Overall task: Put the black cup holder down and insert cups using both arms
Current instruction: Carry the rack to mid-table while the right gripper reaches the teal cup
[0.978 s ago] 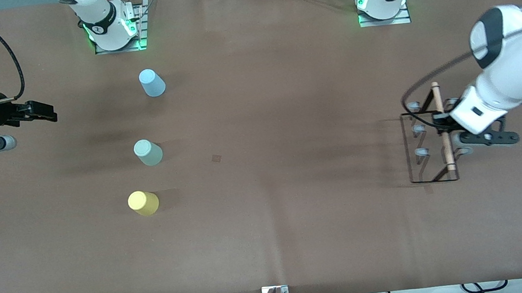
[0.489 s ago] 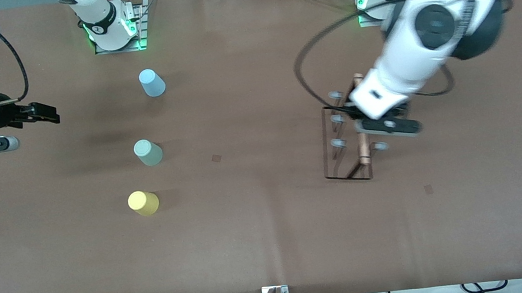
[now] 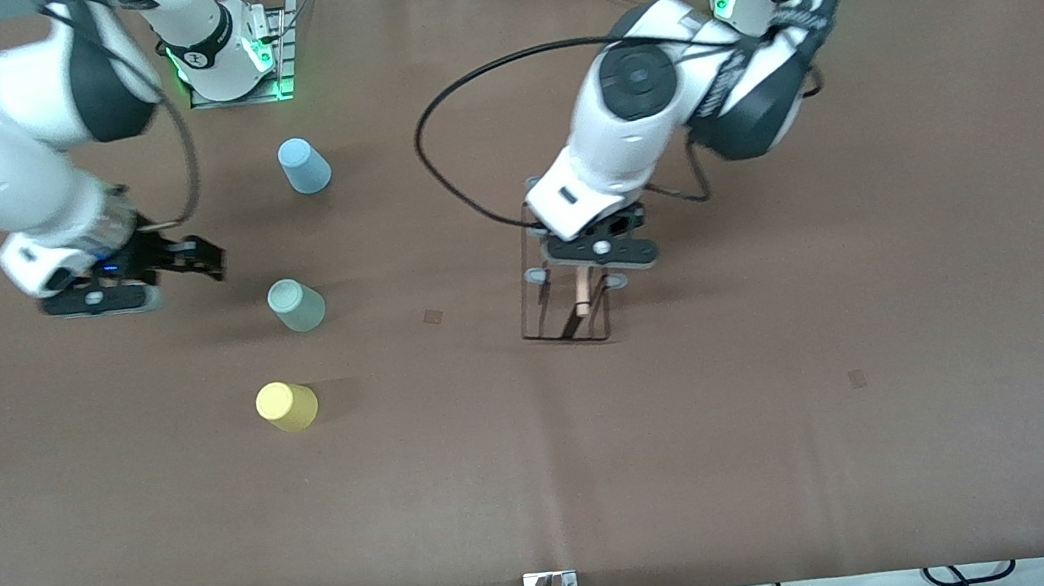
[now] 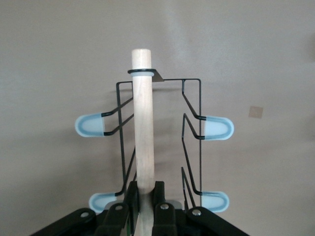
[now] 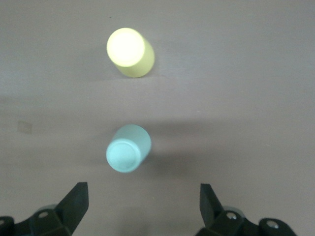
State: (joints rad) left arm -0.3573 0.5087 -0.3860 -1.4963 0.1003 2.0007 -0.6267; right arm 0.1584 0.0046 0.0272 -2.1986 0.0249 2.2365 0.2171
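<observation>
While gripped, black cup holder (image 3: 567, 312) moved toward the cups (image 3: 297, 304).

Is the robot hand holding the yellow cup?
No, the yellow cup stands alone on the table, while the left hand is shut on the wooden handle of the black cup holder.

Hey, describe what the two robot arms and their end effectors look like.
Both arms are white and jointed, with rounded casings and dark grey round joint caps. A black cable loops off each. The left end effector and the right end effector are black with two fingers. The bases glow green.
</observation>
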